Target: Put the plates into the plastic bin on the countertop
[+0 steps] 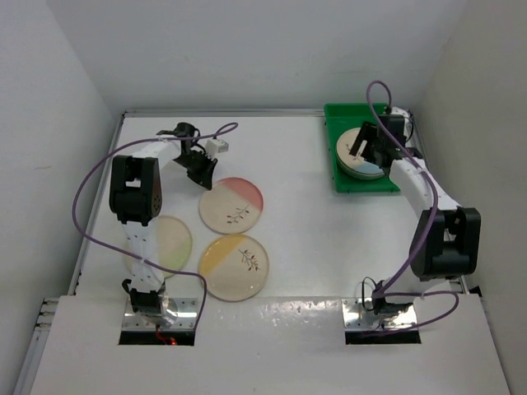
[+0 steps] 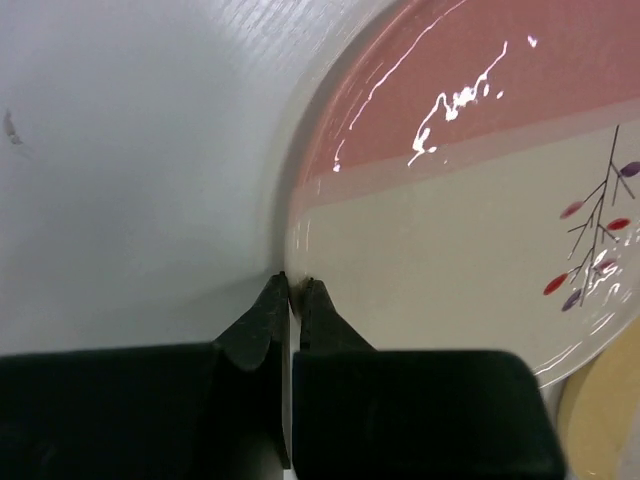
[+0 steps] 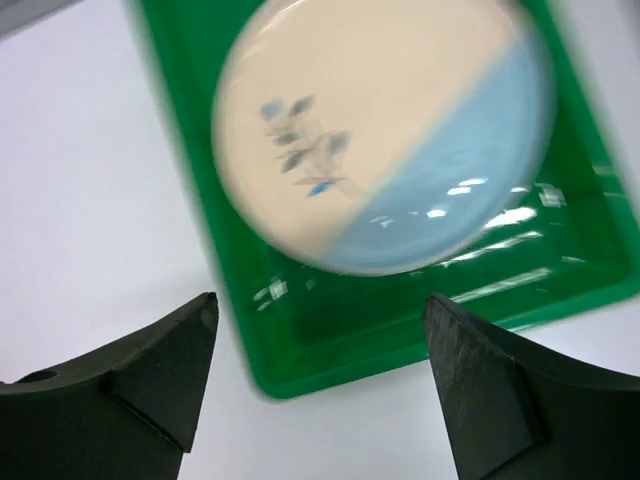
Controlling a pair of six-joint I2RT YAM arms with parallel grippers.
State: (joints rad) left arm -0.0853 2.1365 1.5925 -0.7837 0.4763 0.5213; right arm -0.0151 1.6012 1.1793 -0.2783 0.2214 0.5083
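Looking at the left gripper [image 2: 295,283], which way does its plate lie?

To the right and ahead of it in the wrist view. The fingers [image 2: 262,320] are pressed almost together right at the rim of the pink plate [image 2: 470,200], one tip on the countertop [image 2: 130,150] side and one on the plate side. I judge that to be a pinch on the rim.

And from above?

The left gripper [image 1: 200,171] sits at the far-left edge of the pink plate [image 1: 232,206], so the plate spreads near and right from it. A round plate has no long axis. Only the bit of rim in the pinch matters.

Where must it go?

The plastic bin [image 1: 350,183] is in the far right corner of the countertop [image 1: 313,239], well apart from that plate. The right gripper [image 1: 369,146] hangs over it.

Holding anything?

No. Its wrist view shows the right gripper [image 3: 318,310] with jaws spread wide and nothing between them. It is above the bin's near rim [image 3: 330,365], with a blue plate [image 3: 390,130] lying flat inside.

Which arm suits the rest?

The left, I'd say. The yellow plate [image 1: 235,266] and a green-tinted plate [image 1: 173,239] lie on its side, near its base.

Any writing or brand?

None I can read. There is only a leaf sprig [image 2: 600,230] on each plate.
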